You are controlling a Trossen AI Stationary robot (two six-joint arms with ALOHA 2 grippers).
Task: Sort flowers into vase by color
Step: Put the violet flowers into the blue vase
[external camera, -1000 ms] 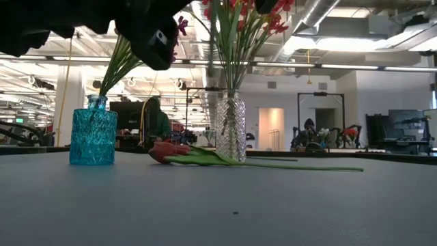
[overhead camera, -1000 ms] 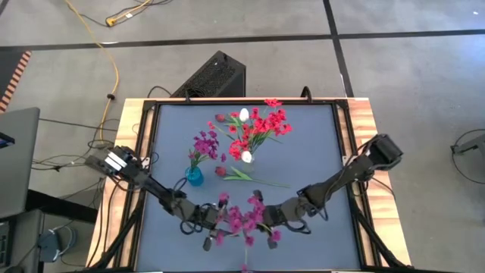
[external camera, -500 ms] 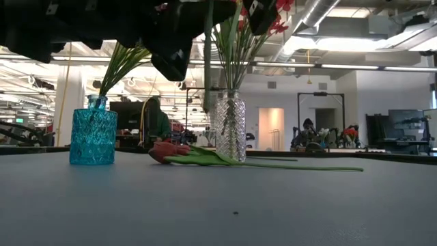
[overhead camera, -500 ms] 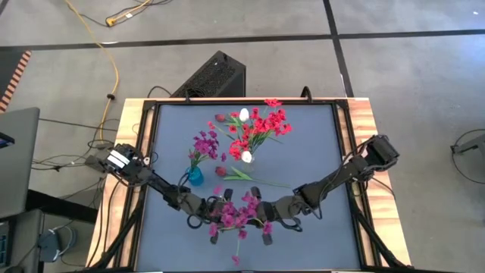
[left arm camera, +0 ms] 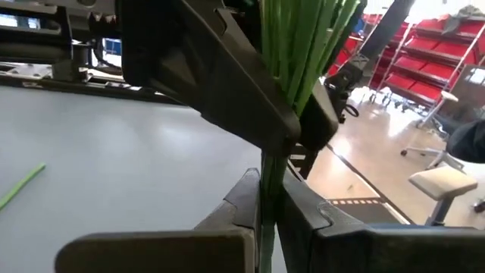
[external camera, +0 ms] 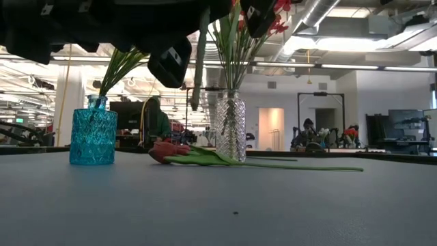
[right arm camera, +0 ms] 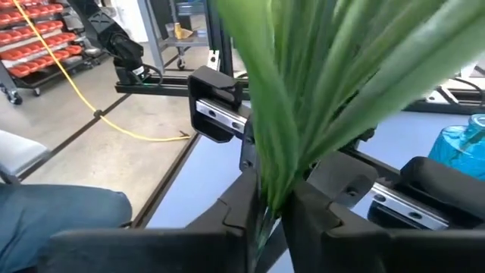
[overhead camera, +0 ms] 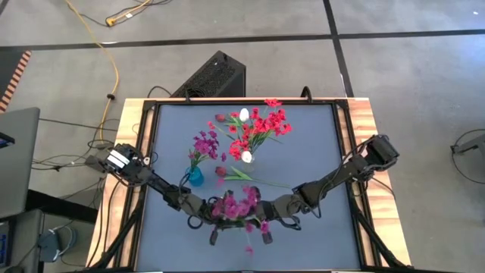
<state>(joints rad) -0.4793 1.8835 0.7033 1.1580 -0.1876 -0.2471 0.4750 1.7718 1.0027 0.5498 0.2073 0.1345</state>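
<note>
A magenta-purple flower sprig [overhead camera: 235, 203] hangs upright above the table's near middle. My left gripper [left arm camera: 267, 206] and my right gripper [right arm camera: 273, 206] meet at it, each shut on its green stems. A teal vase [overhead camera: 195, 176] with magenta flowers stands on the table left of centre. A clear cut-glass vase [external camera: 231, 128] holds red flowers and white buds [overhead camera: 258, 125]. A pink-red tulip [external camera: 179, 153] lies on the table between the vases. My left gripper pinches a single thin stem [left arm camera: 267, 178] between its two fingers. The fingers come level from the table's left and lie across the stem. The stem's lower end [external camera: 194, 101] hangs clear of the table. My right gripper pinches the bunch of stems and leaves [right arm camera: 279, 171] between its two fingers, coming nearly level from the table's right, across the stems. In the left wrist view its fingers [left arm camera: 227, 83] sit higher on the bunch than my left gripper's hold. The sprig stands upright, clear of the table.
The tulip's long stem [external camera: 307, 167] runs along the table toward its right. A raised frame [overhead camera: 151, 152] borders the dark mat. Bare mat [external camera: 232, 212] lies under the two grippers and to the right of the vases.
My left gripper has gone toward the table's right, up to the sprig held by my right gripper, and has taken hold of its stem. The sprig has shifted a little toward the far edge, and its hanging stem now tilts slightly.
</note>
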